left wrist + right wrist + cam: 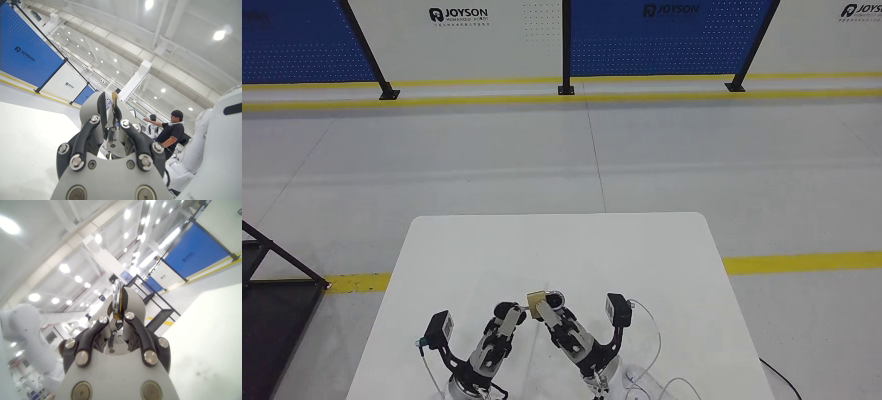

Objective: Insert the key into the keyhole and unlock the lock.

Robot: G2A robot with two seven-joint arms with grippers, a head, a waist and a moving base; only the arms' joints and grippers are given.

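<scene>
Over the near part of the white desk [642,250], the left jaws are drawn narrow around a thin flat strip, which I take for the key [111,116]. They are still closing around its back end, likely so the working end reaches towards the other arm. Between the two arms sits the brass lock [535,302], its silver loop [557,298] turned to the right, which would leave the keyhole end facing the key. The right jaws are clamped on the lock by its flat sides, probably to brace it against push and twist. The keyhole is hidden. A brass bit past the left fingertips could be key or lock, and I cannot tell whether the key has entered.
</scene>
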